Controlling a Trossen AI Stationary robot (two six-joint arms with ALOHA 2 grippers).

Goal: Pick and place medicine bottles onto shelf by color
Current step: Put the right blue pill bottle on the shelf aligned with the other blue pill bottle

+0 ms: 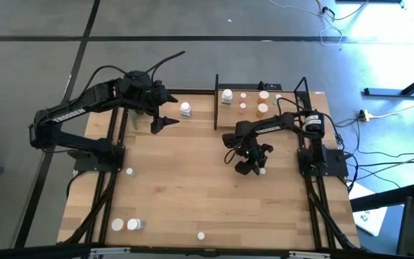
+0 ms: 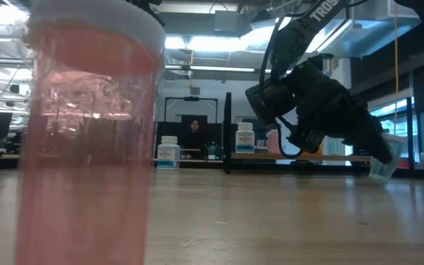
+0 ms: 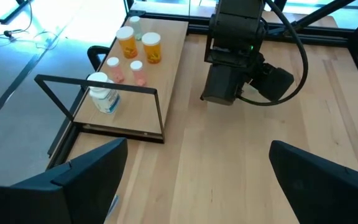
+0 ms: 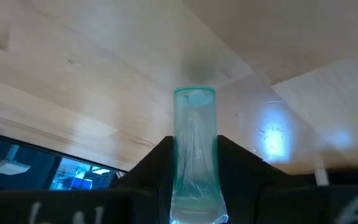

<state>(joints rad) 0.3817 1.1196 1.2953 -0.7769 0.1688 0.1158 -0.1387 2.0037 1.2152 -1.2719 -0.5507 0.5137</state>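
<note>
My right gripper (image 1: pixel 256 165) is shut on a pale green see-through bottle (image 4: pixel 194 143) over the middle right of the table; it also shows in the low view (image 2: pixel 383 160). My left gripper (image 1: pixel 162 120) is open and empty at the far left, next to a white bottle (image 1: pixel 185 109) that stands on the table. The shelf (image 1: pixel 287 108) at the far right carries a white bottle (image 1: pixel 226 95), pink bottles (image 1: pixel 243 101) and orange bottles (image 1: pixel 263 108), all upright. A pink bottle (image 2: pixel 87 140) stands right in front of the low camera. My right gripper pinches the pale green bottle's side walls (image 4: pixel 194 171) between its two fingers (image 4: pixel 160 168). The fingers slant down toward the table and lie along the bottle. The bottle's far end (image 4: pixel 194 96) sticks out past the fingertips. It is tilted and looks just clear of the table.
Loose small bottles stand on the table at the left (image 1: pixel 129 172), the near left (image 1: pixel 126 225) and the near edge (image 1: pixel 201 235). The shelf's black posts (image 1: pixel 216 101) rise at its ends. Cables lie on the floor beyond the right edge.
</note>
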